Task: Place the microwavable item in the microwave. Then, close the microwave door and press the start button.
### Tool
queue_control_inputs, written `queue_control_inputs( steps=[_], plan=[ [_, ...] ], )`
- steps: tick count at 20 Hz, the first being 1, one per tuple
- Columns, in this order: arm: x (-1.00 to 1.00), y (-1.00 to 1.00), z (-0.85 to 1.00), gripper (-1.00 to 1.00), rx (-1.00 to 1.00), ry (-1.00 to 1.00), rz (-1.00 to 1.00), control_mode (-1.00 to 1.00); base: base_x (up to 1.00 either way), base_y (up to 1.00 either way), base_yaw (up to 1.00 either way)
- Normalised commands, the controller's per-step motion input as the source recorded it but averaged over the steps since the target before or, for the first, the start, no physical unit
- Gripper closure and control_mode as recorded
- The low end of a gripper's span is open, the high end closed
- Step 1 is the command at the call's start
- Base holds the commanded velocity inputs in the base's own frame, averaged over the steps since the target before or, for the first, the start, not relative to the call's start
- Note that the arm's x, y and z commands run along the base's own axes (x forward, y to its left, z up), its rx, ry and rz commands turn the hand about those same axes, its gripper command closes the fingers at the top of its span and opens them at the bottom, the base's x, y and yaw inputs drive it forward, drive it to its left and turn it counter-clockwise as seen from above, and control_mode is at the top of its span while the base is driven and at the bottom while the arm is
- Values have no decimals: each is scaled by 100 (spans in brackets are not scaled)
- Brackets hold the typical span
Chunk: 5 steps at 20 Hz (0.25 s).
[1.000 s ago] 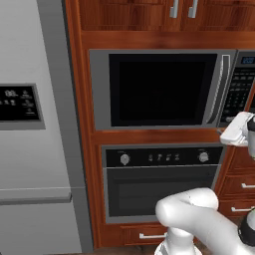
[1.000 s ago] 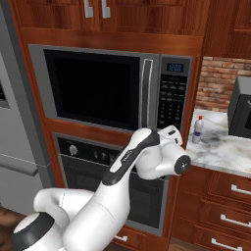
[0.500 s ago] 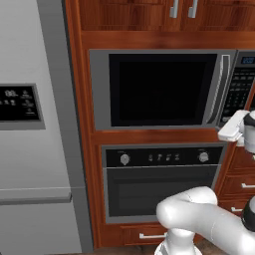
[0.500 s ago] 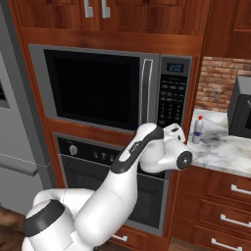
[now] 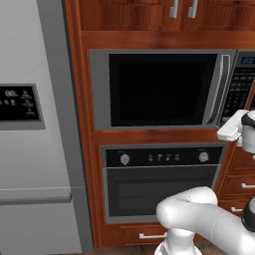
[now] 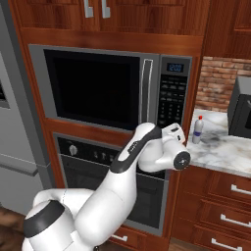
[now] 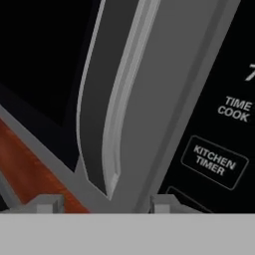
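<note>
The microwave (image 5: 159, 89) (image 6: 98, 86) is built into the wooden wall, and the microwave door (image 5: 157, 55) is closed flat against it. The door's silver bar handle (image 5: 217, 89) (image 6: 146, 90) (image 7: 114, 99) runs beside the black keypad (image 6: 171, 95) (image 7: 219, 149). My gripper (image 7: 103, 204) sits close to the handle's lower end. One fingertip (image 7: 45, 203) stands on each side of it, apart from the bar, and the jaws are open and hold nothing. The white hand (image 5: 231, 130) (image 6: 172, 132) hovers at the microwave's lower right corner. The microwavable item is out of view.
An oven with knobs (image 5: 162, 182) (image 6: 98, 166) sits under the microwave. A grey fridge (image 5: 35, 129) stands to the left. To the right, a marble counter (image 6: 225, 152) carries a slim bottle (image 6: 197, 130) and a dark toaster-oven box (image 6: 242, 112), above wooden drawers (image 6: 225, 201).
The jaws have stayed wide open around the handle's lower end. The hand has stayed near the microwave's lower right corner while the arm shifted a little.
</note>
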Motion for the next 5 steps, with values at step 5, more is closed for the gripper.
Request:
queue_control_inputs(
  steps=[5],
  plan=[
    [20, 0, -16, -100, 0, 0, 0, -100, 0, 0, 0]
  ],
)
